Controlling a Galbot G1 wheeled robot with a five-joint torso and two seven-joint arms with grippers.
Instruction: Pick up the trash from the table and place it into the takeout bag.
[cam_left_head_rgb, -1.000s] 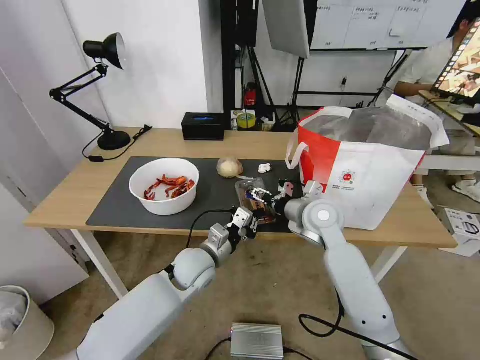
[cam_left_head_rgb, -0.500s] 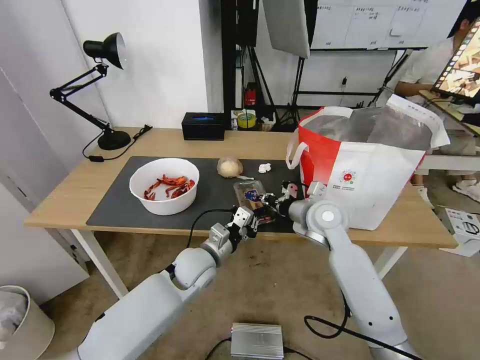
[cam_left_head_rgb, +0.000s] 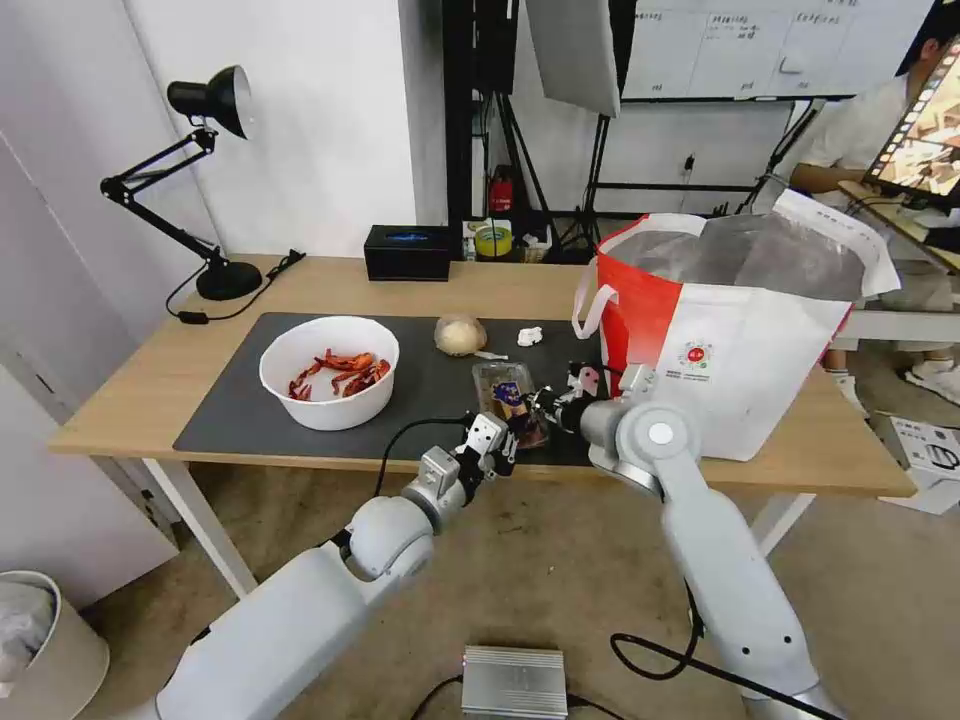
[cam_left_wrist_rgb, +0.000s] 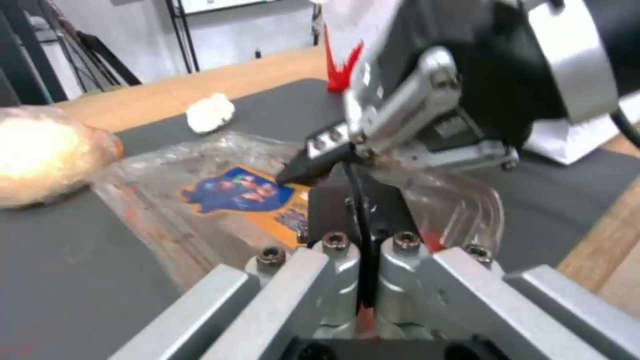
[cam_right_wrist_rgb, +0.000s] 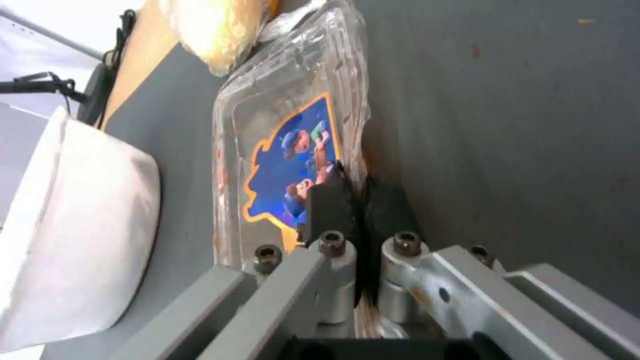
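Over the last second the right hand (cam_left_head_rgb: 541, 404) has drawn back a little toward the bag (cam_left_head_rgb: 740, 340), and the tray (cam_left_head_rgb: 508, 389) has shifted slightly with it; the left hand (cam_left_head_rgb: 500, 447) has risen slightly.

In the right wrist view the right hand's dark fingers (cam_right_wrist_rgb: 331, 202) are pressed together on the thin edge of the tray (cam_right_wrist_rgb: 280, 130), one pad over the lid by its blue and orange label, the other under the rim. So it is closed on the tray, which lies low on the mat (cam_left_head_rgb: 230, 405). The left wrist view shows the same grasp from the front: the right hand (cam_left_wrist_rgb: 313, 165) meets the tray (cam_left_wrist_rgb: 220, 170) near the label.

The left hand hangs at the counter's (cam_left_head_rgb: 150, 370) near edge, just in front of the tray's near end. In its own wrist view the fingers (cam_left_wrist_rgb: 333, 200) are shut together with no gap between them. Whether they touch the tray I cannot tell.

Outward on the mat, the wrapped ball (cam_left_head_rgb: 459, 334) lies just behind the tray, and the tissue wad (cam_left_head_rgb: 529, 335) sits to the ball's right, near the bag. The bowl (cam_left_head_rgb: 328, 371) of red shells stands well to the left of the tray. The bag stands open on the counter's right end, foil lining showing, touching none of the other trash.
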